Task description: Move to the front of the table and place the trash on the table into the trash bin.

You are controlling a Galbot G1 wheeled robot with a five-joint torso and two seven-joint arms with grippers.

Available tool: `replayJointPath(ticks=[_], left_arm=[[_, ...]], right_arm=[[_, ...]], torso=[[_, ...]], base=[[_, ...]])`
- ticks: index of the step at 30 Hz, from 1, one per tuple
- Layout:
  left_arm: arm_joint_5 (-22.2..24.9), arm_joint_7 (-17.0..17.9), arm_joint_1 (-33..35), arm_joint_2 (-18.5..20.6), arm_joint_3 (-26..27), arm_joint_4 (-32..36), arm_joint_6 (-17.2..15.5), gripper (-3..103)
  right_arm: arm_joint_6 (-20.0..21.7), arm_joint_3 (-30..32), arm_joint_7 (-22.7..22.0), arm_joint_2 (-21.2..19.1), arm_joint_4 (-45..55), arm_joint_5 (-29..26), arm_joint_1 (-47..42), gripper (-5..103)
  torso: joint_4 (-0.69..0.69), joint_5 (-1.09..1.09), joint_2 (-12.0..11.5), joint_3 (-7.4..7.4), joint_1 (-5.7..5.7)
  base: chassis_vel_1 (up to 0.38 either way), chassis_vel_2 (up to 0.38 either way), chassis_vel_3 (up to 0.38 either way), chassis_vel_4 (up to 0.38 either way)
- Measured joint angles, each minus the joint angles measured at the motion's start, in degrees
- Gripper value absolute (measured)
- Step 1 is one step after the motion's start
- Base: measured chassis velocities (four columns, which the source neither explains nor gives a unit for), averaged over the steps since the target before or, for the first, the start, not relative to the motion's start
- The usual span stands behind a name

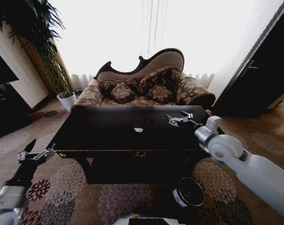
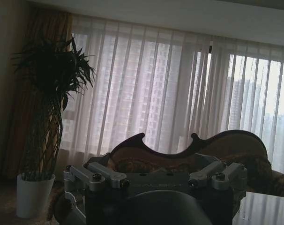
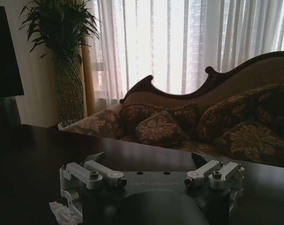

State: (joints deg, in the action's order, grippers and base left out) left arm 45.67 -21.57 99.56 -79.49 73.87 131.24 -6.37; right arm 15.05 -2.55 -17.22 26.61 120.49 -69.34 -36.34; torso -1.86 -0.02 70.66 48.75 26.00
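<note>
**Inspector:** Where is the robot standing in relation to the table [image 1: 109,129]?

**Assessor:** It is facing the front apron, the sofa [image 1: 146,84] lying beyond the far edge. The approach is judged complete.

**Inspector:** What trash is showing?

**Assessor:** One crumpled white paper wad [image 1: 138,130] is lying near the middle of the tabletop. In the right wrist view it is sitting just beside the gripper body. No other litter is discernible on the dark surface.

**Inspector:** And the arms?

**Assessor:** The right gripper [image 1: 178,117] is hovering over the right half of the table, jaws spread and carrying nothing, well apart from the wad. The left gripper [image 1: 38,154] is waiting off the left front corner, likewise released and empty.

**Inspector:** The trash bin [image 1: 189,192]?

**Assessor:** It is standing on the carpet below the table's right front, its contents hidden. The wad is remaining to be picked and dropped in
</note>
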Motion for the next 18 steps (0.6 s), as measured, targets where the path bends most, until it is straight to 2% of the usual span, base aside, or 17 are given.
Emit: replayJointPath(ticks=[1,2,3,7,10,13,18], left_arm=[[-0.16,-0.01,0.06,-0.18,-0.13,0.27,0.00,100],[-0.27,-0.01,0.14,-0.26,-0.19,0.38,0.00,100],[-0.27,-0.01,0.14,-0.26,-0.19,0.38,0.00,100],[-0.50,-0.03,0.66,-0.33,-0.16,0.62,0.00,100],[-0.50,-0.03,0.67,-0.21,-0.01,0.43,0.00,100],[-0.58,-0.05,0.37,-0.13,-0.01,-0.13,0.00,100],[-0.80,-0.05,-0.05,-0.14,-0.30,-0.72,0.00,100]], right_arm=[[-0.49,-5.57,-0.39,0.95,-1.32,-0.18,4.59,100],[-0.59,-8.52,-0.66,1.74,-1.99,-0.26,6.89,100],[-0.59,-8.52,-0.66,1.74,-1.99,-0.26,6.89,100],[-0.34,-18.19,-1.25,5.41,-4.40,-0.24,15.72,100],[-0.32,-20.53,-1.26,6.56,-5.17,-0.10,17.91,100],[-0.37,-24.62,-1.84,9.37,-6.29,-0.21,21.75,100],[-0.06,-27.44,-2.41,11.01,-6.66,0.08,23.60,100]], torso=[[0.01,-0.02,0.00,0.00,0.00],[0.00,0.01,0.00,0.00,0.01],[0.00,0.01,0.00,0.00,0.01],[0.01,-0.01,-0.01,0.01,0.01],[0.00,0.00,0.00,0.00,0.00],[0.00,0.01,0.00,0.00,0.00],[0.01,-0.01,0.00,0.01,0.01]], base=[[0.000,0.000,0.000,0.000],[0.000,0.000,0.000,0.000],[0.000,0.000,0.000,0.000],[0.000,0.000,0.000,0.000],[0.000,0.000,0.000,0.000],[0.000,0.000,0.000,0.000],[0.000,0.000,0.000,0.000]])
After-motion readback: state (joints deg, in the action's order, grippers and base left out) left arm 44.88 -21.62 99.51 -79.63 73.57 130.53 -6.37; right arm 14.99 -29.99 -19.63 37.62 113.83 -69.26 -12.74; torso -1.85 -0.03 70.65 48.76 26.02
